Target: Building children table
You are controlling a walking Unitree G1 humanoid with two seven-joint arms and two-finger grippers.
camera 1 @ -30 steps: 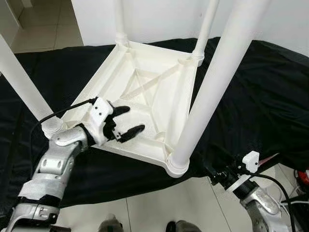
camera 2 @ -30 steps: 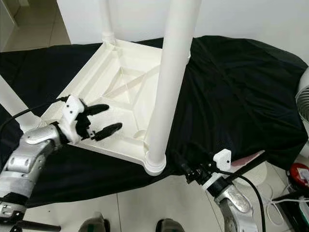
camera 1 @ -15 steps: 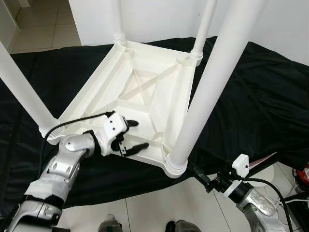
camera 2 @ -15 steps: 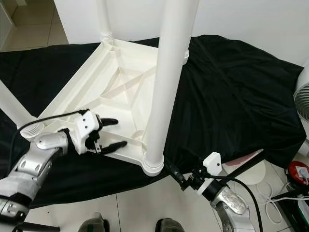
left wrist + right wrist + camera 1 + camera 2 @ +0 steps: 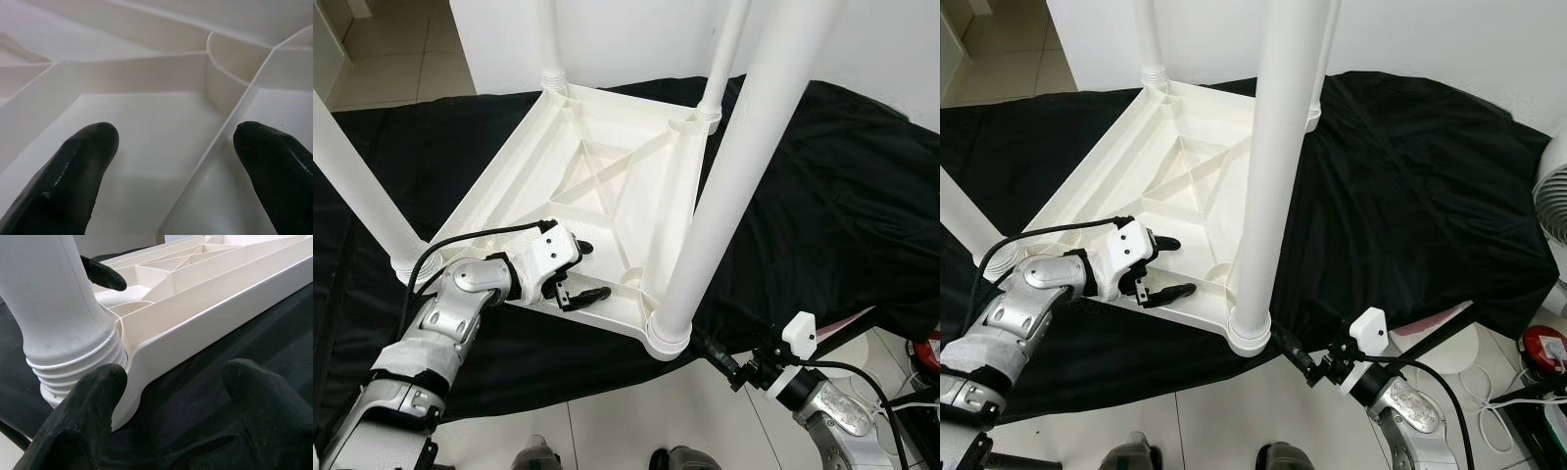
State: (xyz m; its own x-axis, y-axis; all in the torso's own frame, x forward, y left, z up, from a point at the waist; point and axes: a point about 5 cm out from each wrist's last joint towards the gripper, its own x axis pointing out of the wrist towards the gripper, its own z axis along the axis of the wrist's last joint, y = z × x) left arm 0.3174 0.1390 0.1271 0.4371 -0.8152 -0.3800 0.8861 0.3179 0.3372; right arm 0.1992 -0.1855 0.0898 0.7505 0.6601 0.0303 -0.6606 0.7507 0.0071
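A white children's table (image 5: 607,166) lies upside down on a black cloth (image 5: 822,186), its four legs pointing up. The nearest leg (image 5: 720,196) stands screwed into the front corner socket (image 5: 668,335). My left gripper (image 5: 585,271) is open at the table's near rim, one finger inside over the ribbed underside (image 5: 146,117), the other across an inner rib from it. My right gripper (image 5: 717,356) hangs open just right of and below that front corner. In the right wrist view its fingers (image 5: 83,421) point at the leg's threaded base (image 5: 73,357).
The cloth-covered surface ends close in front of me, with tiled floor (image 5: 636,411) below. A white wall (image 5: 1430,39) rises behind. A fan (image 5: 1554,206) and a red object (image 5: 1547,348) sit at the right. Cables trail from both wrists.
My left gripper has pulled back over the table's underside to its near rim. My right gripper has shifted left towards the front corner. The camera has moved a little.
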